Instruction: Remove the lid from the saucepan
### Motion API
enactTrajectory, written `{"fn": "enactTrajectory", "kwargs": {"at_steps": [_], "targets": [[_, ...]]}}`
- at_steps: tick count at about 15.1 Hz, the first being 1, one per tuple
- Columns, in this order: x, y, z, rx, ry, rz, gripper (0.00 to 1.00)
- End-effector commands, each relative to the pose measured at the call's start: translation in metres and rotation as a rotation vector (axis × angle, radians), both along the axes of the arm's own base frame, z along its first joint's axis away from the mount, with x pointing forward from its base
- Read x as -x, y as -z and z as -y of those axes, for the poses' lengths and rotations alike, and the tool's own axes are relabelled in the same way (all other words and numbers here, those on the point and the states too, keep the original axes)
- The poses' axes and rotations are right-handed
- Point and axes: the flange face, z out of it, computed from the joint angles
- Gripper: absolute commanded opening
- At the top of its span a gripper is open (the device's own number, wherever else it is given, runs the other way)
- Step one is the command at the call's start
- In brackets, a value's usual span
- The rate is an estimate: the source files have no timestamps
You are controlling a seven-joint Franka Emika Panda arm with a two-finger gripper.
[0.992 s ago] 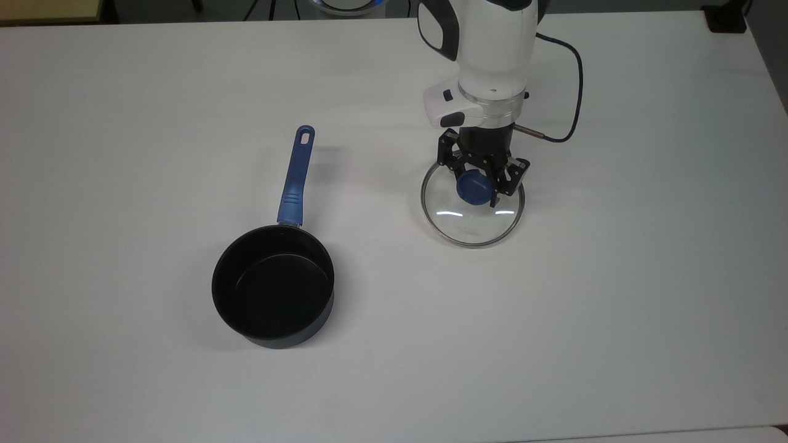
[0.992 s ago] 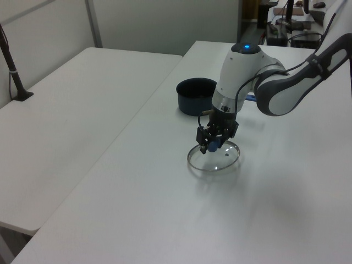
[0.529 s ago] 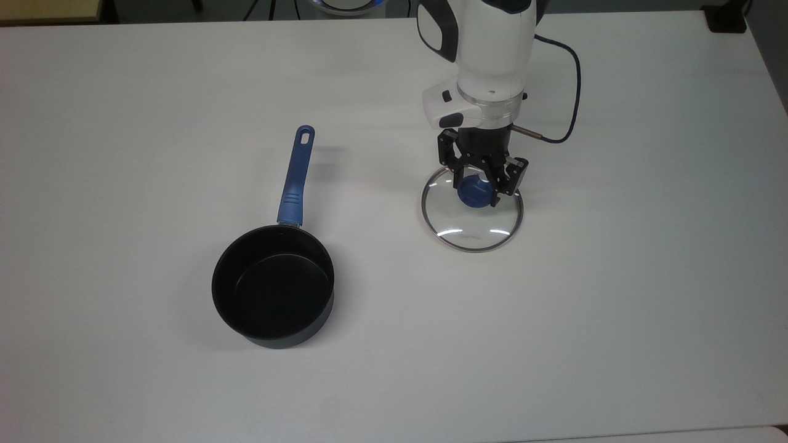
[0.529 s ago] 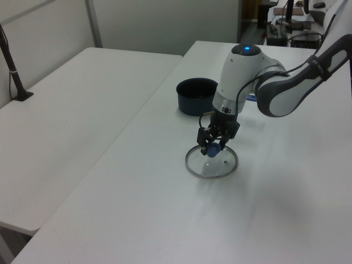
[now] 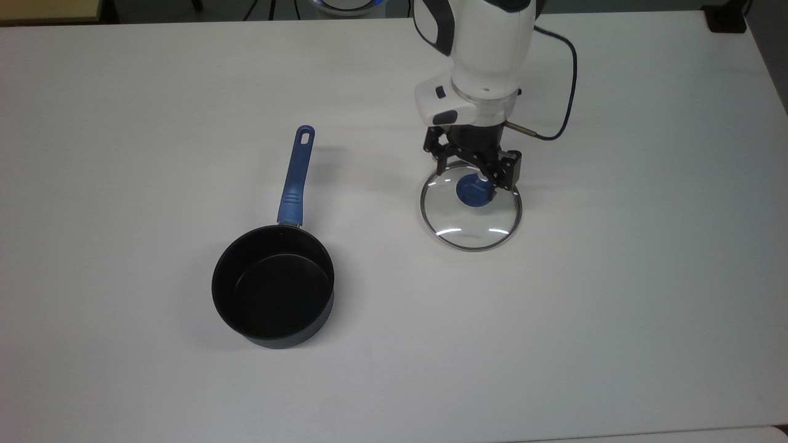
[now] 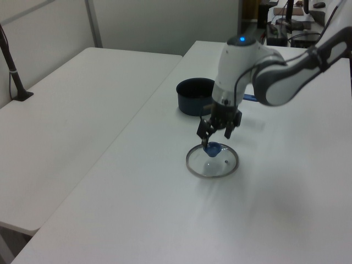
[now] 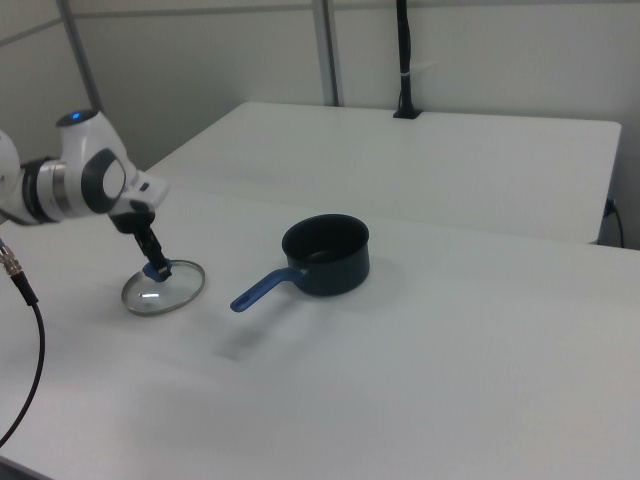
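Rising off the lid (image 5: 471, 215) in the top view, the gripper (image 5: 471, 167) has let go: a second ago its fingers were closed round the blue knob (image 5: 473, 190), now they stand spread and just above it. The lid lies flat on the table (image 5: 646, 277), well apart from the pan (image 5: 273, 286), to the pan's right and a little further up the top view. So I judge the task done, with only the retreat left. The pan's handle (image 5: 294, 182) is its long axis, running up from the bowl, slotted end away.

Seen from the left view, the gripper (image 6: 216, 131) hangs released over the knob (image 6: 213, 148); the lid (image 6: 212, 163) sits nearer the camera than the pan (image 6: 194, 95).

Over in the right view, the lid (image 7: 163, 287) lies left of the pan (image 7: 327, 253), whose handle (image 7: 262, 289) points down-left toward it.
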Motion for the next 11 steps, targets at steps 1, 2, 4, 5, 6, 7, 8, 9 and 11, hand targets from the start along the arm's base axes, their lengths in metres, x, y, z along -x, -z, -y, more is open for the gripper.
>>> {"fn": "enactTrajectory", "kwargs": {"at_steps": [1, 2, 4, 5, 6, 7, 8, 9, 11], "targets": [[-0.011, -0.074, 0.026, -0.061, -0.082, -0.076, 1.00], [-0.011, -0.090, 0.033, -0.054, -0.128, -0.107, 1.00], [-0.004, -0.114, 0.056, -0.023, -0.222, -0.158, 1.00], [0.000, -0.127, 0.070, -0.012, -0.278, -0.162, 1.00], [0.004, -0.146, 0.098, 0.000, -0.330, -0.167, 1.00], [0.008, -0.157, 0.117, 0.009, -0.362, -0.174, 1.00], [0.011, -0.164, 0.130, 0.019, -0.394, -0.178, 1.00], [0.012, -0.167, 0.143, 0.025, -0.406, -0.187, 1.00], [0.014, -0.171, 0.171, 0.075, -0.381, -0.208, 1.00]]}}
